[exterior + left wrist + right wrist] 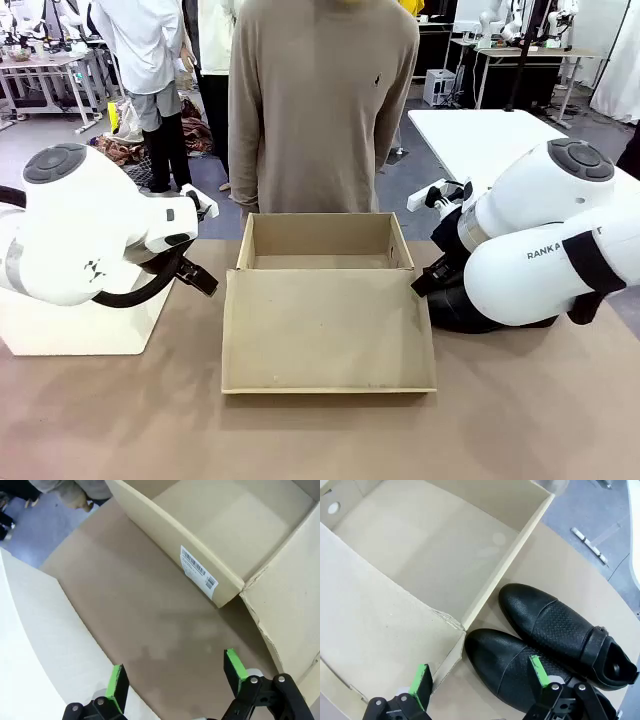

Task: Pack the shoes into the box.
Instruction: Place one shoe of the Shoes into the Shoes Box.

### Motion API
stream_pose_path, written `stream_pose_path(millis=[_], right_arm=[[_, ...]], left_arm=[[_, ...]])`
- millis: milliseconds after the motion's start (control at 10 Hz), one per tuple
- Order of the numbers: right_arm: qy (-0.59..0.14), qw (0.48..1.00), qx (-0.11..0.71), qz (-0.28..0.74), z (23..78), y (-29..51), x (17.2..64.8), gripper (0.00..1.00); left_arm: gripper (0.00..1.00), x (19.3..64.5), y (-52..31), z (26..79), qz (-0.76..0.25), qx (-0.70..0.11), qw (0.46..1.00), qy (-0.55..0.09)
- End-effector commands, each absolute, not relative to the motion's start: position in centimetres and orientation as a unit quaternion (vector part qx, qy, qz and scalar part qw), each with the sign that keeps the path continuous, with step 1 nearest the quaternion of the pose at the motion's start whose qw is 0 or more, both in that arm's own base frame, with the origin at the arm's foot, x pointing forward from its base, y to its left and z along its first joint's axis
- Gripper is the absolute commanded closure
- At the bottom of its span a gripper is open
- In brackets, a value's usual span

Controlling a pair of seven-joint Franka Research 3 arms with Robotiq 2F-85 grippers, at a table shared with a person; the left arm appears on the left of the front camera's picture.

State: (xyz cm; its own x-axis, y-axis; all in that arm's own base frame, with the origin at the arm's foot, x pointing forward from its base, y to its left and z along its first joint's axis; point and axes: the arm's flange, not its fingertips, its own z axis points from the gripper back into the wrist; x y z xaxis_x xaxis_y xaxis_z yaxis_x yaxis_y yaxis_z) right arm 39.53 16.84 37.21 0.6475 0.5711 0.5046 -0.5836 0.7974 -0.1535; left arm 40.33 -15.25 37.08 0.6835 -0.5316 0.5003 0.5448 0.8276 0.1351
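Shoes: you've got both lying side by side on the table, outside the box, toes just beside its corner wall. The nearer shoe sits under the right gripper, partly in the gap between the fingers, with one green pad over its upper; can't tell if it touches. Jaws wide, holding nothing. The farther shoe lies clear of the fingers. The box stands open, bare cardboard inside, and the lid flap lies flat toward your side. The left gripper hangs over bare table near the box end with the barcode label, jaws spread wide, nothing between them. Left arm and right arm are folded low on either side of the box. A person stands behind the far wall.
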Motion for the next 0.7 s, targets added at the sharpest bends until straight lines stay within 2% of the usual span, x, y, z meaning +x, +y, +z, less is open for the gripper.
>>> stream_pose_path(millis=[0, 600], right_arm=[[-0.274, 0.907, 0.011, 0.318, 37.21, 16.84, 39.52, 0.0], [-0.274, 0.907, 0.011, 0.318, 37.21, 16.84, 39.52, 0.0]], left_arm=[[0.0, 40.33, -15.25, 37.08, -0.293, -0.012, 0.917, -0.269], [0.0, 40.33, -15.25, 37.08, -0.293, -0.012, 0.917, -0.269]])
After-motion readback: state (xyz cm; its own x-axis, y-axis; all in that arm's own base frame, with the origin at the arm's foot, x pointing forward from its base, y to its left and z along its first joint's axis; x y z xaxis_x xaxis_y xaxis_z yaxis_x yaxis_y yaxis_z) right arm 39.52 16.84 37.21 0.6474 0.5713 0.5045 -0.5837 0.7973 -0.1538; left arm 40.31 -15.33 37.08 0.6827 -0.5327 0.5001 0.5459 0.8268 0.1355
